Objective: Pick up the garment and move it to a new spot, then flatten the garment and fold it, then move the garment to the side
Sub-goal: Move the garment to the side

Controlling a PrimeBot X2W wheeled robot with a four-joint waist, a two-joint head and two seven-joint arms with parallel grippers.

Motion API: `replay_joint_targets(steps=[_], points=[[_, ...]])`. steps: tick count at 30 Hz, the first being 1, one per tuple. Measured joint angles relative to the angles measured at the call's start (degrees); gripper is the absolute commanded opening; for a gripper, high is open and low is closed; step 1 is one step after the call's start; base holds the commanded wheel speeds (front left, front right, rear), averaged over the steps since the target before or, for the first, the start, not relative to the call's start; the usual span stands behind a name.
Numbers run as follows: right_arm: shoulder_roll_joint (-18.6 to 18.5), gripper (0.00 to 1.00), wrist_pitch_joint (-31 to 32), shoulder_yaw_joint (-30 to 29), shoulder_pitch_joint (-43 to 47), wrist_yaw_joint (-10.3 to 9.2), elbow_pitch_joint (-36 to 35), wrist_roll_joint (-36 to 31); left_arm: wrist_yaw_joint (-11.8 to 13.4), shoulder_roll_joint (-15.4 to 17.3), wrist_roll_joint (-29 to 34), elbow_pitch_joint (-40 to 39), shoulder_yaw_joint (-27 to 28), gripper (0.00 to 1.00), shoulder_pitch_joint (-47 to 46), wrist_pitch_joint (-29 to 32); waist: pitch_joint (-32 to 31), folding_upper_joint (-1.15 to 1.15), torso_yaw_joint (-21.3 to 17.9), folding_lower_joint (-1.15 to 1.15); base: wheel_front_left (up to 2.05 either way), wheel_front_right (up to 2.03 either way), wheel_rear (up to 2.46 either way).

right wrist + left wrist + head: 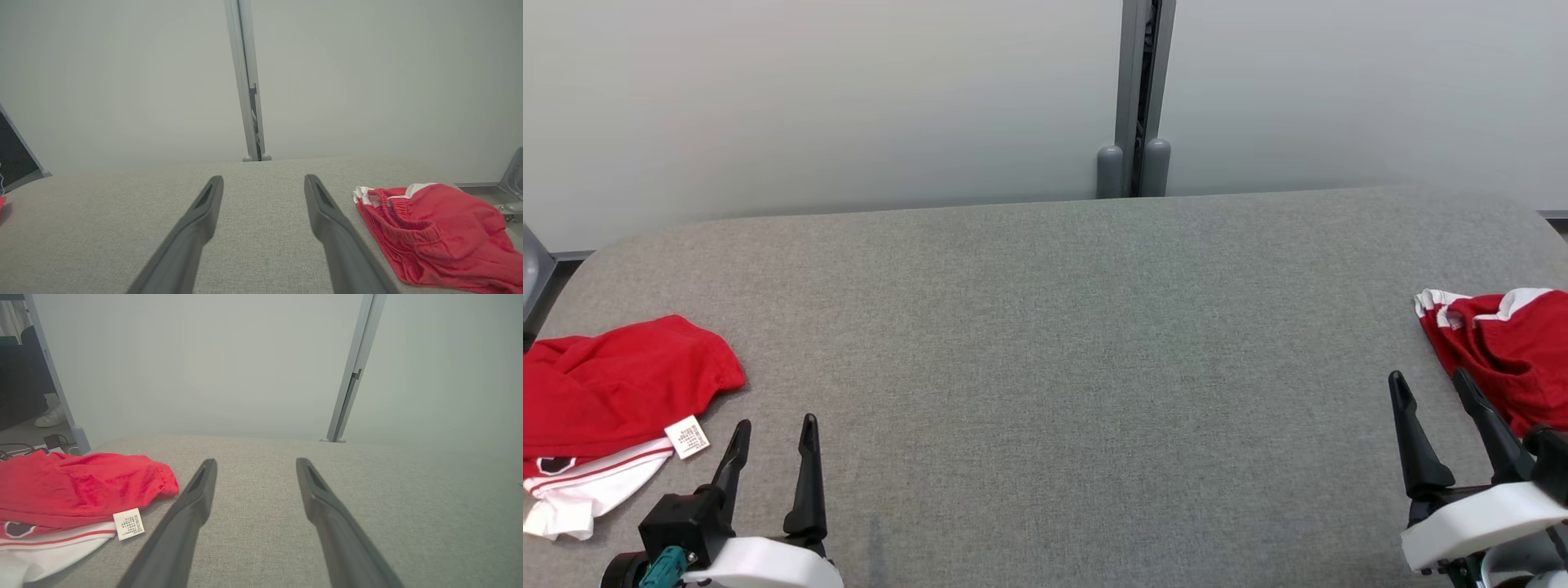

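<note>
Two red garments lie at opposite ends of the grey counter (pixel 1054 327), leaving its wide middle bare, which reads as the working ground for spreading and folding. The left garment (pixel 621 384) sits by the left edge, red cloth lying over a white striped part, with a small white label (pixel 688 437) poking out toward the robot. It looks loosely stacked, as if parked aside, though I cannot say it is properly folded. The right garment (pixel 1503 343) is a crumpled heap at the right edge, its gathered waistband and white trim turned toward the centre, so I judge it the likelier one to be picked up. The left claw (pixel 775 423) hovers well above the counter just beside the label, fingers spread and empty, pointing straight across. The right claw (pixel 1428 376) is likewise released and holds nothing. Its outer finger is just beside the heap without touching it, aimed forward rather than at the cloth.
</note>
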Motion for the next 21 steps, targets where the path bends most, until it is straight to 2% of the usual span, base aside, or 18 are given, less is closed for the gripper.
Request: replay_joint_targets(steps=[21], points=[[2.20,1.00,2.83,-3.18,3.26,0.00,-5.11,-1.47,-0.20,0.58,-0.88,2.21,-0.55,1.00,-0.32,0.47,-0.38,0.00,0.52,0.00,0.00,0.00,0.00]])
